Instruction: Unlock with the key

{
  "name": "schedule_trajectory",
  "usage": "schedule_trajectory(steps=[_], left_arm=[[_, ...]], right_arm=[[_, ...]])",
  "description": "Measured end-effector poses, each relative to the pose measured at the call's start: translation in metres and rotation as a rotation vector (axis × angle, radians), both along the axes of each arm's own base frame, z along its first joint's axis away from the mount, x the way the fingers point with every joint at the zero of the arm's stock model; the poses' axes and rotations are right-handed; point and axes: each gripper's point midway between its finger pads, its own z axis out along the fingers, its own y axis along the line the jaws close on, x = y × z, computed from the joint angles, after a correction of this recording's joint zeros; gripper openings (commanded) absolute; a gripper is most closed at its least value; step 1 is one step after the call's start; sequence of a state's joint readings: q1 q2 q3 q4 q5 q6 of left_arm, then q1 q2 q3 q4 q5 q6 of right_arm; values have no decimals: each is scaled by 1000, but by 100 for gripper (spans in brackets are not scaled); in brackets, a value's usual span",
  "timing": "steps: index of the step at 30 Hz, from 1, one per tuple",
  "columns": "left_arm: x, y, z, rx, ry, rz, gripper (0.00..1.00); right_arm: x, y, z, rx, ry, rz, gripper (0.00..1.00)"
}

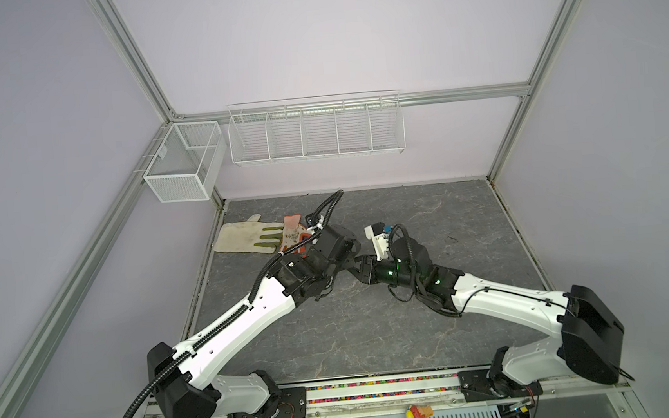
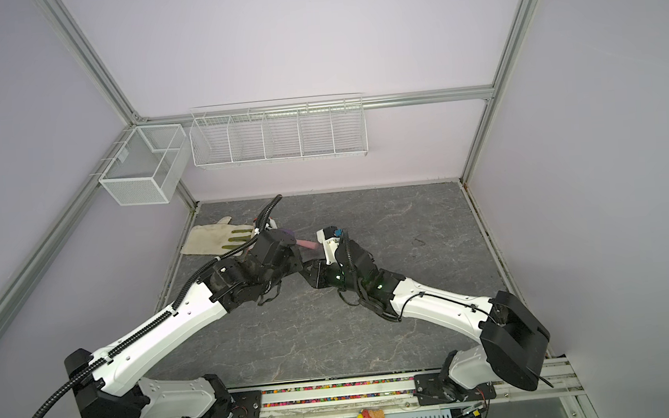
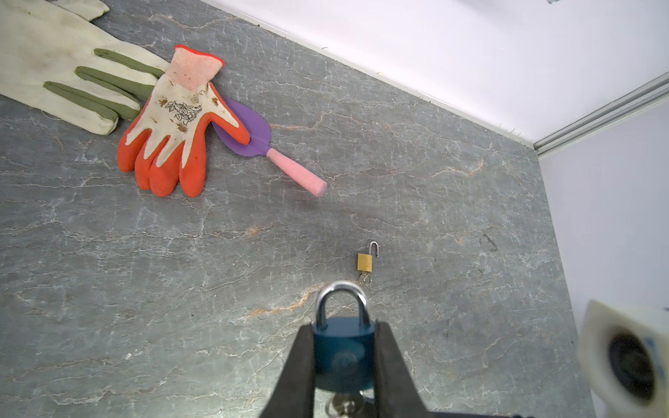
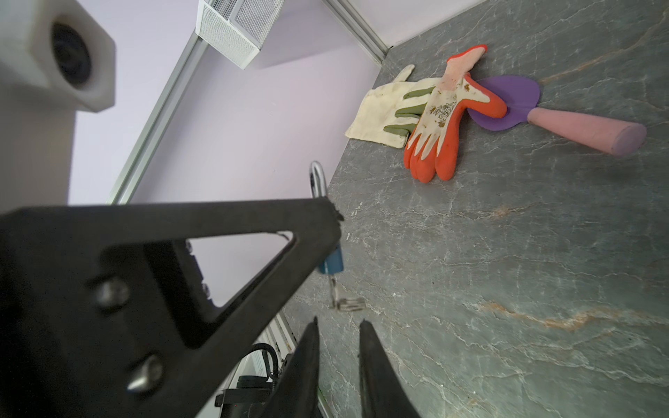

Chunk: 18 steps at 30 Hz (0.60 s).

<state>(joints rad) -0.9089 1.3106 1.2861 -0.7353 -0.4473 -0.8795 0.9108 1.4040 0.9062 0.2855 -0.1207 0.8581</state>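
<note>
Our left hand [image 3: 344,327] grips the blue metal padlock [image 3: 344,356] above the middle of the grey marbled desk [image 3: 144,289]. Our right hand [image 4: 339,321], slightly parted and empty, sits near its dangling silver key [image 4: 345,303]. The padlock's emblem looks unreadable.

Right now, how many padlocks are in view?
2. A blue padlock clamped in the left hand, shackle closed; a small brass padlock lying on the table just beyond it, shackle open. Another could be hidden from these views.
</note>
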Motion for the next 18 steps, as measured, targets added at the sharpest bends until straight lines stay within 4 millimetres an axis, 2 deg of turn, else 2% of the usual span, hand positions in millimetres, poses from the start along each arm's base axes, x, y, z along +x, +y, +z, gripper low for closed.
schedule_trajectory(steps=[18], left_arm=[[-2,-1,9,-37,-12,-13,0]], right_arm=[[3,3,10,21,-44,2,12]])
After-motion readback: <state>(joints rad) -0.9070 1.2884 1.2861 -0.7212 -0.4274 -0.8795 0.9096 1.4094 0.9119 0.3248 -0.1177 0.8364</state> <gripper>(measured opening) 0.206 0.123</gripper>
